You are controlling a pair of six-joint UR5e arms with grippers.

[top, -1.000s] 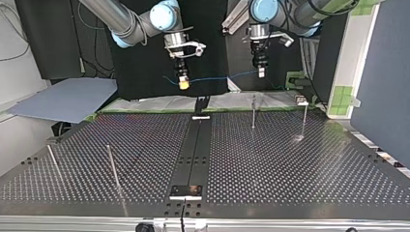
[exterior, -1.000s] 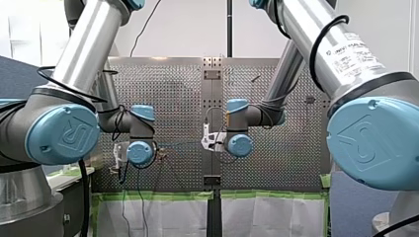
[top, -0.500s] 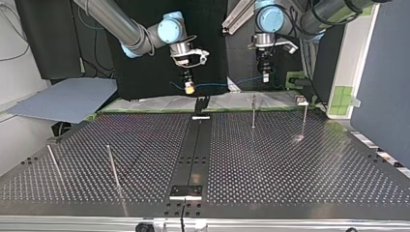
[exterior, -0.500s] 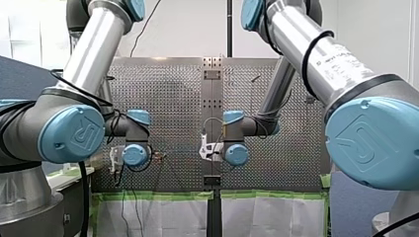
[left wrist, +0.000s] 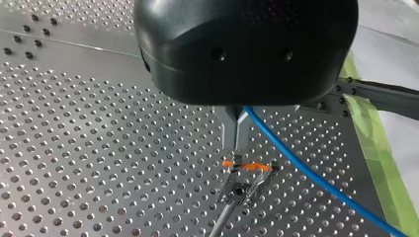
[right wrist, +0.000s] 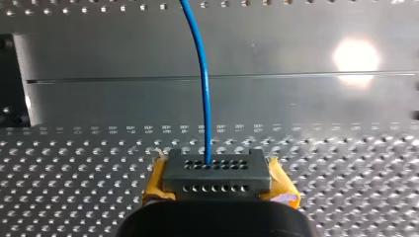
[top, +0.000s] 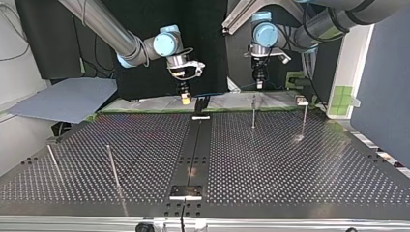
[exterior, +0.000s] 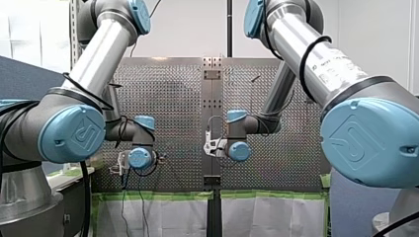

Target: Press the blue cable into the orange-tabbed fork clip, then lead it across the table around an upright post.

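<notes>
Left wrist view puts our left tool directly above the orange-tabbed fork clip, which stands on the perforated bench near its taped edge. The tool's metal fingers are closed on the blue cable. The cable leaves them to one side and slants away past the clip, and as far as we can tell it is not yet down between the prongs. Our right tool, with yellow pads showing, is clamped on the same cable further along, and the cable runs straight ahead of it over the bench. In the top view both tools hang at the far edge of the bench, with an upright post near the left one.

We judge the step in hand to be seating the cable in the clip. To do it well, we should hold the span taut between the two tools and line it up over the gap in the fork. Then we should lower straight down, so the cable drops into the slot rather than riding on an orange tab. The fingertips should stay clear of the prongs.
</notes>
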